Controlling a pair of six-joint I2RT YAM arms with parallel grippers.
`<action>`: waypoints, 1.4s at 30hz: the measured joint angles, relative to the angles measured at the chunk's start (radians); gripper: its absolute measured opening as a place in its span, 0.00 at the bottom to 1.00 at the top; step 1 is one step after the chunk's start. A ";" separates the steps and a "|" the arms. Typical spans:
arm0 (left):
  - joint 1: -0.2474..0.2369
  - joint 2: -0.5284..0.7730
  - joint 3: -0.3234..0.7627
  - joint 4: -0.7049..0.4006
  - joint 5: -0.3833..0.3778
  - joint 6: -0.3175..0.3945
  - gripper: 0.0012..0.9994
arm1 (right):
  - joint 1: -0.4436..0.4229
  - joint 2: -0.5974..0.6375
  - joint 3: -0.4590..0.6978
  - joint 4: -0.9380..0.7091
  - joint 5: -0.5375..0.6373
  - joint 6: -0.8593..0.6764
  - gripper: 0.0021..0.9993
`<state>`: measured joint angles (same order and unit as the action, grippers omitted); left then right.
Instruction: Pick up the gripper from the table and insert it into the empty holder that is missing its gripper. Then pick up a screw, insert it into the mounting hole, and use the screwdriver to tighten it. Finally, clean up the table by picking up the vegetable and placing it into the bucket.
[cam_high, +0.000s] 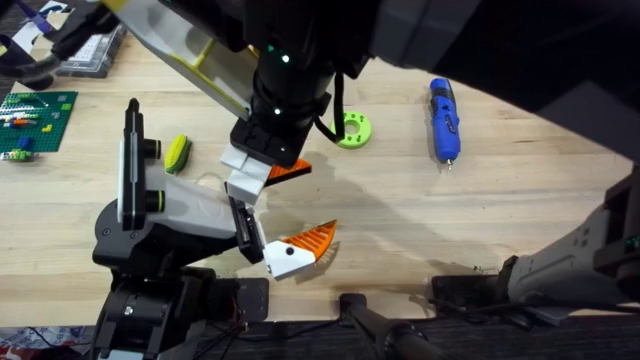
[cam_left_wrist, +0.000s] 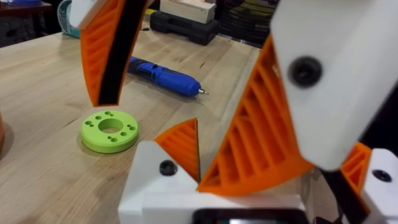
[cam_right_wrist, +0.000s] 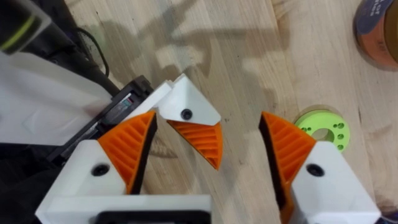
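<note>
Gripper (cam_right_wrist: 193, 127): ribbed orange wedge, white block | left jaws open | right jaws open

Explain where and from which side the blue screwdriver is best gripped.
Grip the screwdriver mid-barrel, coming down from above and closing across its narrow width. It lies flat on the table with bare wood along both long sides; its thin bit looks too slim to hold.

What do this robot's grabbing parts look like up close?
The right gripper has blocky white jaws, each with one black screw, faced with orange ribbed triangular pads. Overhead, a wrist is black with a small green light.
</note>
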<state>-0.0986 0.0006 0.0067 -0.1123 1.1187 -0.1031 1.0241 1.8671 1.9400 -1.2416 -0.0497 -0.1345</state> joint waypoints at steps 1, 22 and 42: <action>0.000 0.000 0.000 0.002 0.000 -0.002 0.98 | 0.000 0.000 0.000 0.000 0.000 0.000 1.00; 0.000 0.000 0.000 0.000 0.004 -0.007 0.98 | -0.050 -0.140 -0.004 -0.061 0.000 -0.001 1.00; 0.000 0.000 0.000 0.000 0.005 -0.008 0.94 | -0.191 -0.386 -0.290 -0.046 -0.104 -0.030 1.00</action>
<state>-0.0986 0.0006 0.0067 -0.1123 1.1234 -0.1112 0.8332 1.4813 1.6498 -1.2874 -0.1542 -0.1649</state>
